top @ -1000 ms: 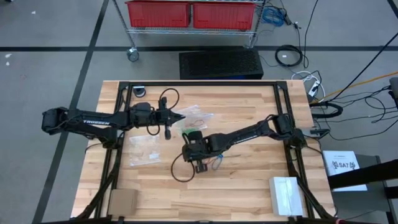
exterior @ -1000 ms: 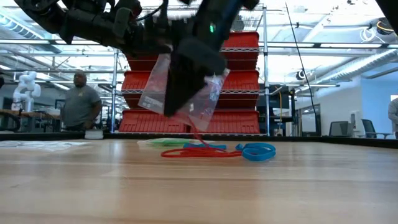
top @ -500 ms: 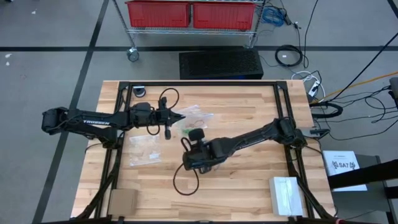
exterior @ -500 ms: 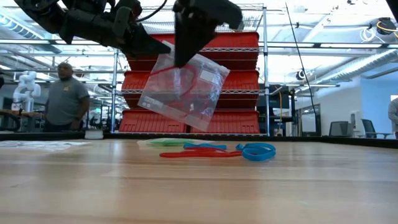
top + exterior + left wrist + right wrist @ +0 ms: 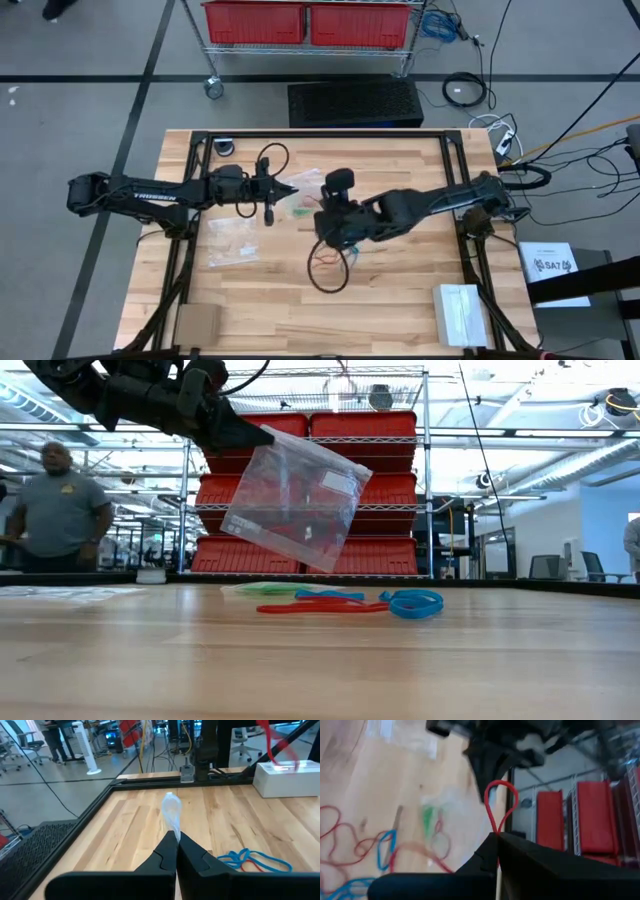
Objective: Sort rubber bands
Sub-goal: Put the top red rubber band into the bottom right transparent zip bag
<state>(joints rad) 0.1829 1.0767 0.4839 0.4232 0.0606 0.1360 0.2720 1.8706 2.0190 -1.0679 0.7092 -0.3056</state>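
My left gripper (image 5: 250, 436) is shut on a clear zip bag (image 5: 292, 500) that hangs above the table's middle, also in the left wrist view (image 5: 171, 812). My right gripper (image 5: 496, 838) is raised high beside it (image 5: 326, 224), above the top of the low view, and is shut on a red rubber band (image 5: 500, 802). Loose rubber bands lie flat on the wood: green (image 5: 265, 588), red (image 5: 320, 605) and blue (image 5: 415, 602). My left gripper pinches the bag's upper corner (image 5: 173, 831) between its two fingers, coming nearly level from the table's left. The bag hangs tilted below and beyond the fingertips, clear of the table. My right gripper pinches the red band between its fingertips, slanting down. A small loop (image 5: 499, 822) stands out past the tips. The rest (image 5: 272, 747) hangs below, clear of the table.
A second clear bag (image 5: 232, 241) lies flat on the table's left part. A white box (image 5: 460, 312) sits at the near right corner and a brown box (image 5: 197, 322) at the near left. A person (image 5: 60, 505) stands beyond the table, near racks of red bins.
My right gripper has risen from the pile of bands, out of the top of the low view. It went toward the far edge and a little right, tipping and rolling. The red band came up with it, off the table. The bag has stayed where it was.
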